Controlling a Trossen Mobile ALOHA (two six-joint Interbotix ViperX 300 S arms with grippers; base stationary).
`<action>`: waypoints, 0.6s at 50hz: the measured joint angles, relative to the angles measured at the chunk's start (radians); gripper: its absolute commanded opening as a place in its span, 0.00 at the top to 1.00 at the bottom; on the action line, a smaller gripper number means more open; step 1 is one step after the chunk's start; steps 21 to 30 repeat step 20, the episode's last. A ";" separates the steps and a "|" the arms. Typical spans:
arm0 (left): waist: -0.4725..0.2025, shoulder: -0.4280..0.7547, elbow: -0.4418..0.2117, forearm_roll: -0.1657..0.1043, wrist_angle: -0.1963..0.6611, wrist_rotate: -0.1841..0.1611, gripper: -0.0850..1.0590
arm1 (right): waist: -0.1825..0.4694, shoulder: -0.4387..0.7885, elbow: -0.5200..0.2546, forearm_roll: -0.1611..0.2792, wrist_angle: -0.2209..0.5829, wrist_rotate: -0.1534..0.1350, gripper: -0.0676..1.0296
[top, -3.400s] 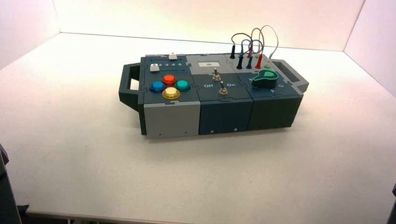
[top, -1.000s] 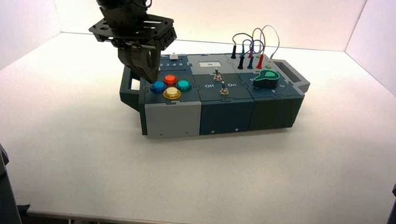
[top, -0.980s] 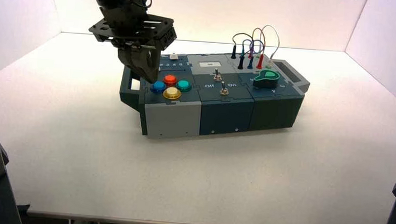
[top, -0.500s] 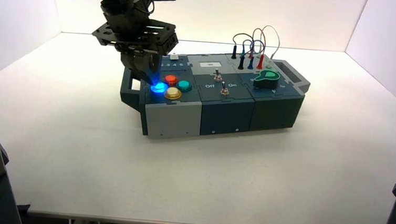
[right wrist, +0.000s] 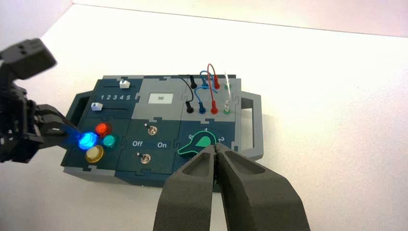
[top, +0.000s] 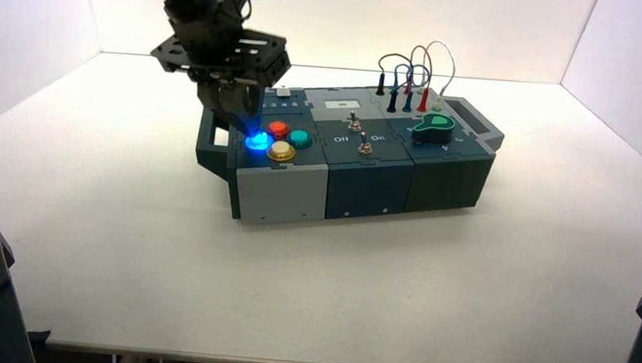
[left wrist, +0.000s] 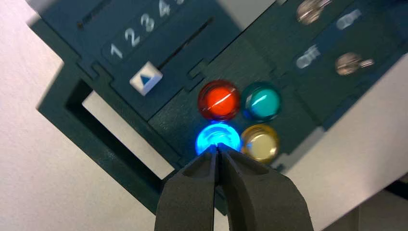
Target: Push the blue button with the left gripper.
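The left gripper (left wrist: 216, 150) is over the left end of the box (top: 366, 193), its jaws clenched with nothing between them and the closed tips down at the blue button (left wrist: 218, 138). The blue button glows bright blue and throws its light onto the tips; it is the leftmost of the four coloured buttons near the box's left handle (top: 212, 147). Whether the tips press it down or only touch it, I cannot tell.

Close around the blue button sit the red button (left wrist: 221, 100), the teal-green button (left wrist: 262, 101) and the yellow button (left wrist: 260, 143), none of them lit like the blue one. Behind them are two sliders with white caps; the nearer cap (right wrist: 96, 106) stands at the 1 end of its slot, and the farther cap (right wrist: 124, 84) is near the 4 and 5.

The middle of the box has two metal toggle switches (right wrist: 152, 130), both with levers toward Off, and a small display (right wrist: 160, 98) reading 90. To the right are a green-topped knob (right wrist: 202, 142) and, behind it, plugged wires (right wrist: 210, 82). The right gripper (right wrist: 215, 150) is idle above the bench (top: 361, 295), on the near side of the box's right part, jaws clenched on nothing.
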 measured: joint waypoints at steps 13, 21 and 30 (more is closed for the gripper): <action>-0.003 -0.176 0.028 -0.002 0.000 -0.026 0.95 | 0.000 -0.002 0.000 0.003 0.000 0.000 0.96; -0.003 -0.249 0.032 -0.003 0.000 -0.031 0.95 | 0.000 0.008 0.000 0.003 0.000 0.000 0.96; -0.003 -0.249 0.032 -0.003 0.000 -0.031 0.95 | 0.000 0.008 0.000 0.003 0.000 0.000 0.96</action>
